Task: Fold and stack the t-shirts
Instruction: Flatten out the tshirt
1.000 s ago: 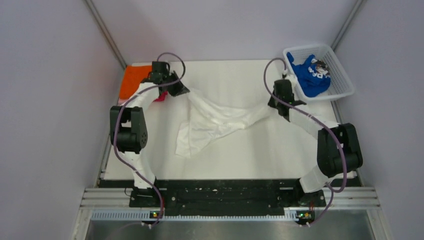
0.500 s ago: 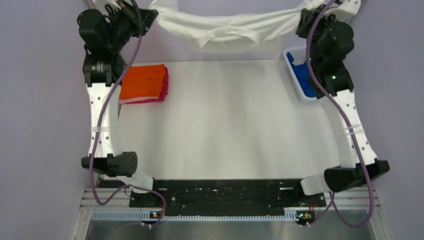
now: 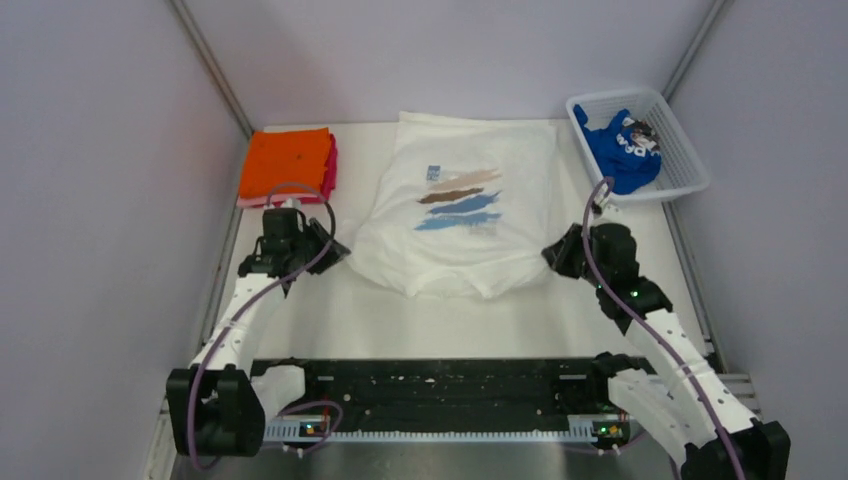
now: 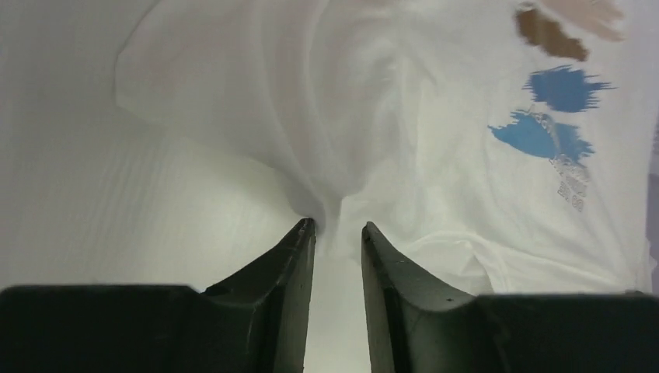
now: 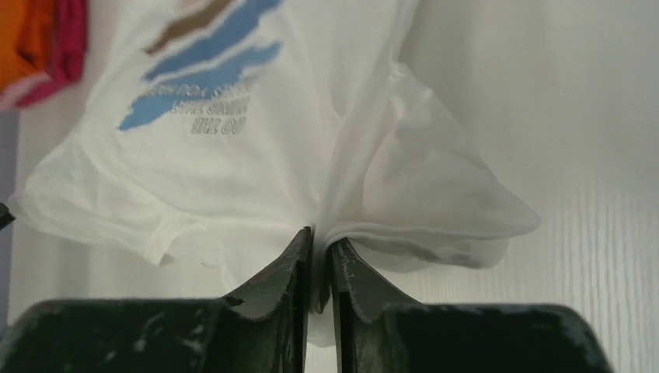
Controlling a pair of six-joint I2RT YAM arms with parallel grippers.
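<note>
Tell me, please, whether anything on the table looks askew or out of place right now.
The white t-shirt lies print-up but not flat: both near corners are bunched into wrinkled peaks where the left gripper and right gripper meet it. The blue t-shirt sits crumpled in the basket.

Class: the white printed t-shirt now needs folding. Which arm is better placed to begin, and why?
Right. The right gripper has its jaws pinched on the white printed t-shirt, while the left gripper has its jaws parted at the hem.

White printed t-shirt print-up between left pincer and right pincer, on table.
</note>
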